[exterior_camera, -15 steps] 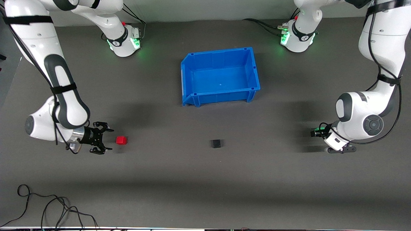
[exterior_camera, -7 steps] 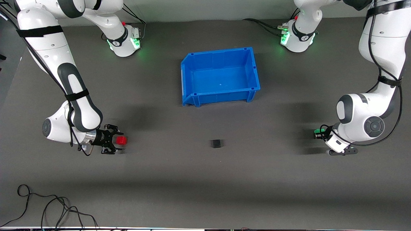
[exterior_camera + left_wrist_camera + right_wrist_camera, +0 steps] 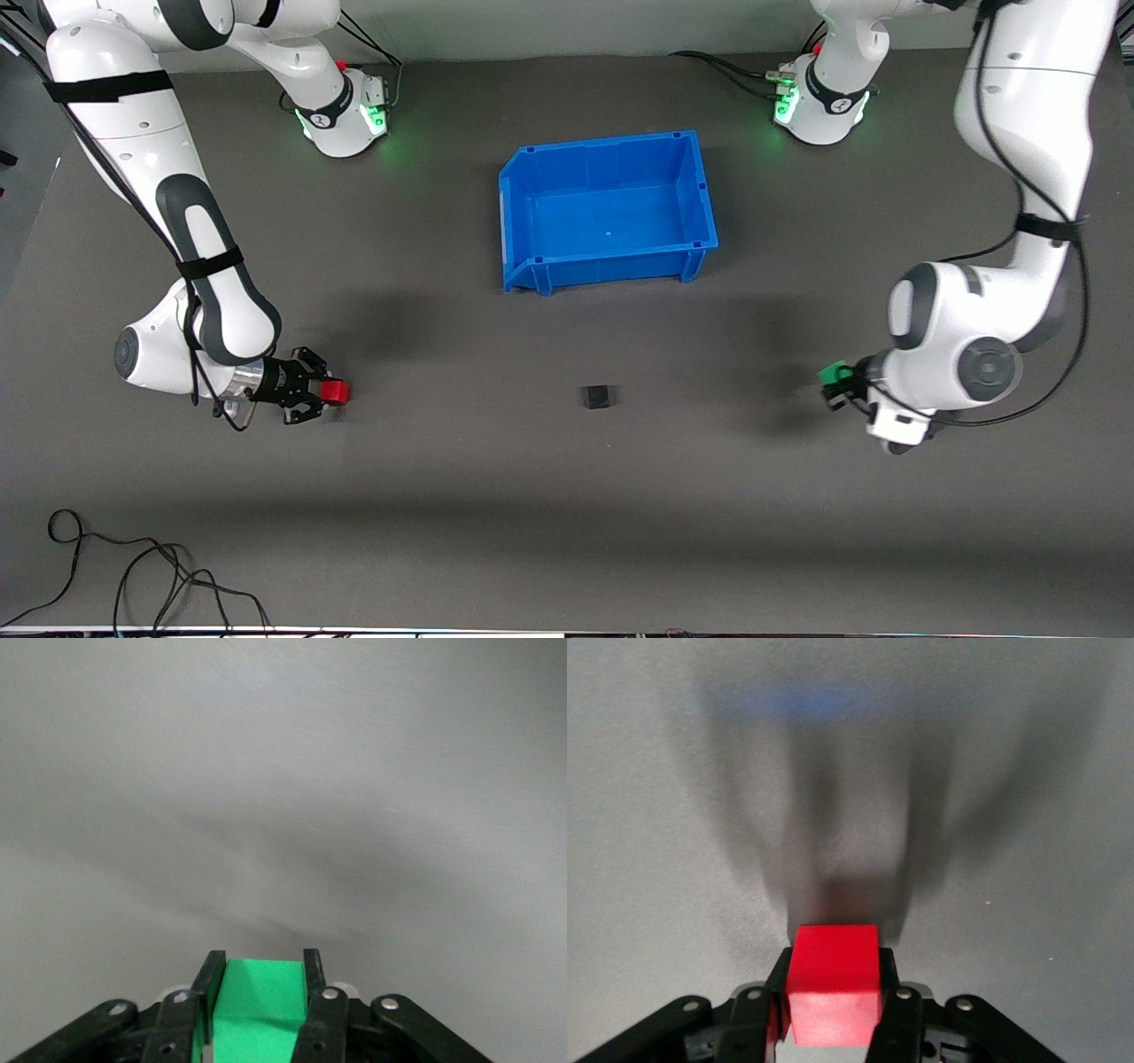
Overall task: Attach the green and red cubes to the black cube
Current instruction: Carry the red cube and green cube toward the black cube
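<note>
The red cube [image 3: 337, 391] sits on the grey mat toward the right arm's end of the table. My right gripper [image 3: 326, 393] is shut on it, low at the mat. In the right wrist view the fingers press both sides of the red cube [image 3: 833, 979]. My left gripper [image 3: 834, 383] is shut on the green cube [image 3: 833, 373] and holds it over the mat toward the left arm's end. The green cube [image 3: 263, 1001] fills the gap between the fingers in the left wrist view. The black cube [image 3: 598, 396] lies alone on the mat between the two grippers.
An empty blue bin [image 3: 523, 213] stands in the middle of the table, farther from the front camera than the black cube. Loose black cables [image 3: 133, 567] lie at the near edge toward the right arm's end.
My right gripper moved down to the red cube and shut on it. My left gripper, holding the green cube, moved toward the black cube.
</note>
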{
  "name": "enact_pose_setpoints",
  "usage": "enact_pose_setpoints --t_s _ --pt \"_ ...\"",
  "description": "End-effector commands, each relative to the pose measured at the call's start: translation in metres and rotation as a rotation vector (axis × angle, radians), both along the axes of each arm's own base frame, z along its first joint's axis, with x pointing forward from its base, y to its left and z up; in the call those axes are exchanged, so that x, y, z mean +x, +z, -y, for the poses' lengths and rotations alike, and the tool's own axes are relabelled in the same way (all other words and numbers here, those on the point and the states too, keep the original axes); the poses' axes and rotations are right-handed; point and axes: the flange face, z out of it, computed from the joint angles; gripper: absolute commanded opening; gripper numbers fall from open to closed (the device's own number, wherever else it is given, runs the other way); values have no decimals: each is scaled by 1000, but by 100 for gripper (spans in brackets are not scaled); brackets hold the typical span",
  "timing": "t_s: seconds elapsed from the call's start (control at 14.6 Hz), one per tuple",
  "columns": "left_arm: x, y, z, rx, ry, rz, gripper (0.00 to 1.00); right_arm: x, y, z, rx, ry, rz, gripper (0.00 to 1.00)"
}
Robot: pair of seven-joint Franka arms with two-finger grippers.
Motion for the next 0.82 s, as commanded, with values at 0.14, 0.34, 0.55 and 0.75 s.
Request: enact_pose_setpoints --t_s 0.14,0.34,0.55,0.75 --pt "2 2 76 10 345 -22 0 20 67 -89 38 -39 23 30" --pt "-7 -14 120 25 447 -46 0 24 82 -166 40 -61 4 30" --pt "-4 -22 161 4 699 3 0 23 78 -240 35 -104 -36 30" --pt "-9 -41 208 10 874 -8 0 16 72 -301 28 -154 -36 29"
